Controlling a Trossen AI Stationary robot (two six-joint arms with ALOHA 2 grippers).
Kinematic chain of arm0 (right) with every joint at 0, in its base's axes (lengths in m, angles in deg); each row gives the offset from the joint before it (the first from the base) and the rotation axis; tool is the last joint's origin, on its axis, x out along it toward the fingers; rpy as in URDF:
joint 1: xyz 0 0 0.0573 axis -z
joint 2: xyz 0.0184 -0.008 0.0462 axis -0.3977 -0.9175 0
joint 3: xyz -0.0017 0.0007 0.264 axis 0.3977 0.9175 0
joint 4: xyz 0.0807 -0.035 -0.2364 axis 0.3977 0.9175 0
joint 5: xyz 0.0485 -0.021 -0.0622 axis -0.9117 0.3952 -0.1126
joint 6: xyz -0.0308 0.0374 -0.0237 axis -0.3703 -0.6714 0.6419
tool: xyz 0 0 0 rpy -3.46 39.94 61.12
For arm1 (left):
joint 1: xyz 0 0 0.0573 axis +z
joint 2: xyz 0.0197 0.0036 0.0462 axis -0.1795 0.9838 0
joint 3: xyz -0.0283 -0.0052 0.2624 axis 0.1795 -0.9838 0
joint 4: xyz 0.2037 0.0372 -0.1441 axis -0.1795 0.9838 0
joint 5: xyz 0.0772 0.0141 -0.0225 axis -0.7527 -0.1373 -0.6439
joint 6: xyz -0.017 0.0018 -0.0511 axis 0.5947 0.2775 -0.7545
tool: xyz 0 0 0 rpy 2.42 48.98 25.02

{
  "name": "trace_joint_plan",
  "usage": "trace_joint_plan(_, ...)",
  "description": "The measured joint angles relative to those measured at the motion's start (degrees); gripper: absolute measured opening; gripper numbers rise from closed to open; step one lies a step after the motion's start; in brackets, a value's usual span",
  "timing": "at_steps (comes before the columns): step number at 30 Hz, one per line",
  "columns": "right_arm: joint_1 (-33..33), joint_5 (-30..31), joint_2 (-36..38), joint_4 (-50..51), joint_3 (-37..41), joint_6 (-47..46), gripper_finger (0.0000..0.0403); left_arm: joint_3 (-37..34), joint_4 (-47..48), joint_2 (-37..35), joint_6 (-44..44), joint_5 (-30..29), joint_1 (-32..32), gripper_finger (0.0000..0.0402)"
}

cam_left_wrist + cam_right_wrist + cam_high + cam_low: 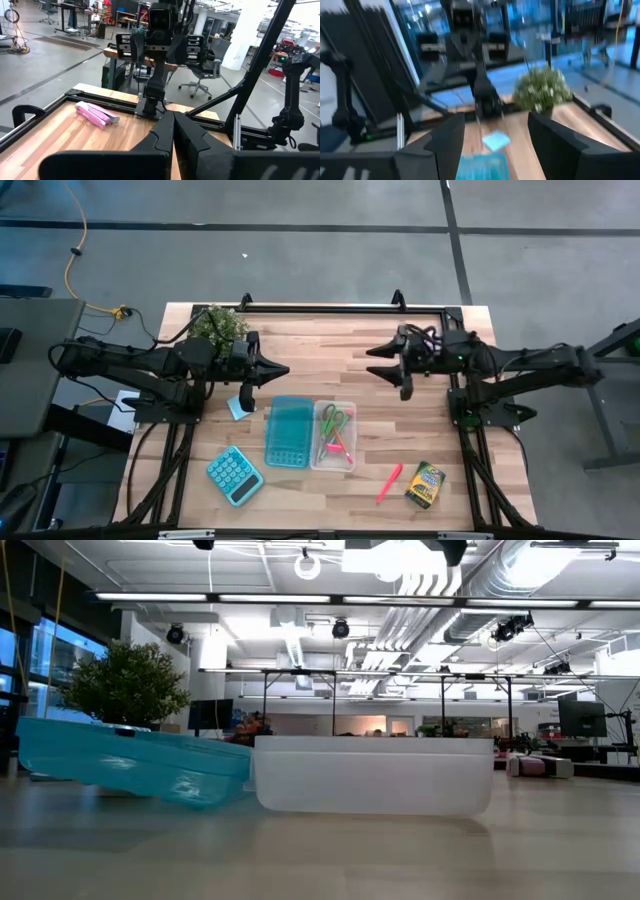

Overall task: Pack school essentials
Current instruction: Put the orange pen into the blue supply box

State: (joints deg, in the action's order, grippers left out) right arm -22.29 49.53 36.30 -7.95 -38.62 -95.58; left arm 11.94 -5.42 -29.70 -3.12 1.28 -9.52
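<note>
No text can be read, even on the crayon box (424, 484).

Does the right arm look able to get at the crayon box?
Probably yes. The crayon box lies alone on the right arm's side, nothing on it, the pink marker beside it, and the right claw is open and empty.

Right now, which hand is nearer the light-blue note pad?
Left. The left hand hovers just beyond the note pad; the right hand is across the table.
</note>
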Motion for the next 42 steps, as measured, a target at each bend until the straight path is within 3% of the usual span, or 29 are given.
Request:
trace_joint_plan(6, -0.04, -0.15, 1.33, -8.85, 5.9, 0.26, 0.0212, 0.0, 0.0, 0.0, 0.02, -0.02, 0.0, 0.0)
trace_joint_plan(37, -0.04, -0.2, 1.07, -8.81, 6.03, 0.06, 0.0212, 0.0, -0.02, 0.0, 0.04, -0.37, 0.0, 0.0)
trace_joint_plan(42, -0.07, -0.18, 1.07, -5.51, 5.62, -8.11, 0.0212, 0.0, -0.02, 0.0, 0.04, -0.39, 0.0, 0.0)
